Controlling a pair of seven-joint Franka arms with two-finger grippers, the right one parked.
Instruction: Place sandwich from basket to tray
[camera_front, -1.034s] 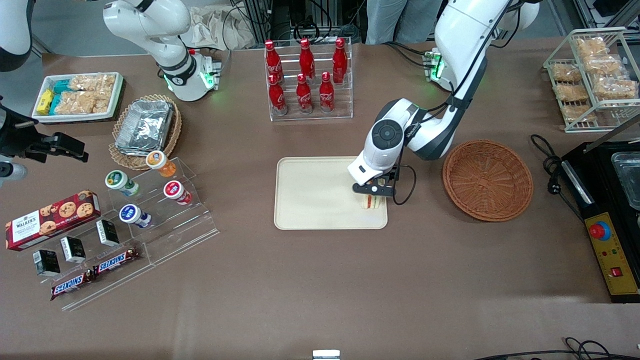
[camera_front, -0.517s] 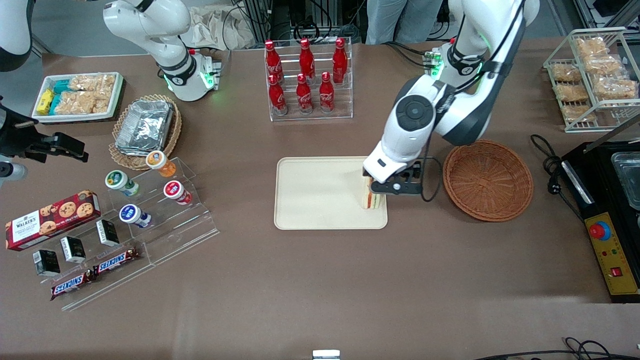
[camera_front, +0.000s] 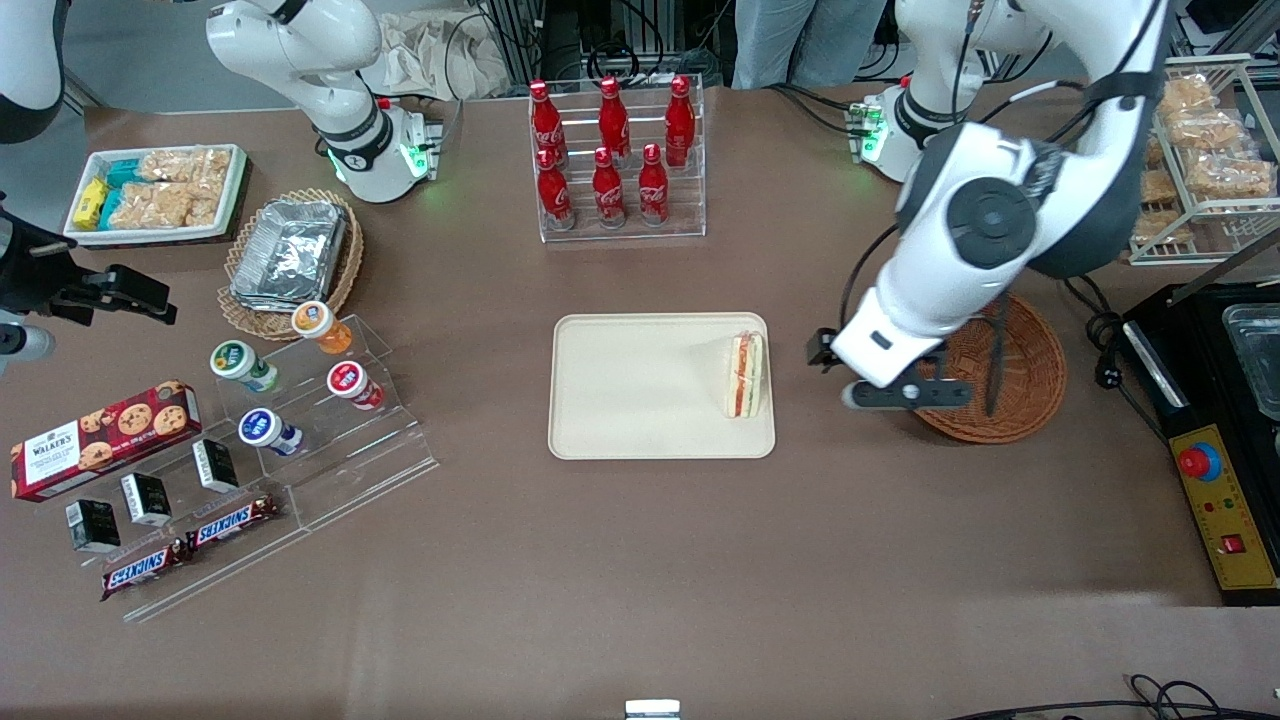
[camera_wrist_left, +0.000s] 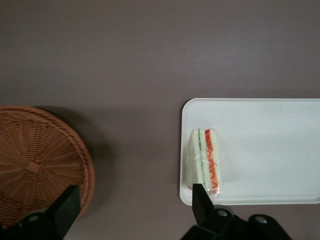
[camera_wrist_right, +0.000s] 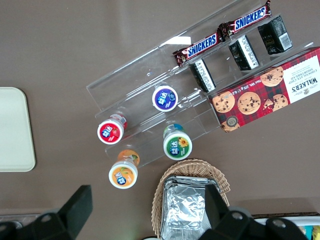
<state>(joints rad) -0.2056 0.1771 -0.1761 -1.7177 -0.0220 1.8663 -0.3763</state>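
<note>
while the sandwich (camera_front: 744, 376) stands on the tray (camera_front: 630, 400), the pincer (camera_front: 905, 394) hangs wide open and empty between tray and basket (camera_front: 1020, 385).

SNICKERS on bars (camera_wrist_right: 199, 47); WALKERS on cookie box (camera_wrist_right: 272, 93)

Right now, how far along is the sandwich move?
Done: the sandwich lies on the tray, at its end nearest the basket, and the basket looks empty. In hand: nothing; the gripper is open, raised over the table between tray and basket. Left: nothing visible of the transfer itself.
</note>
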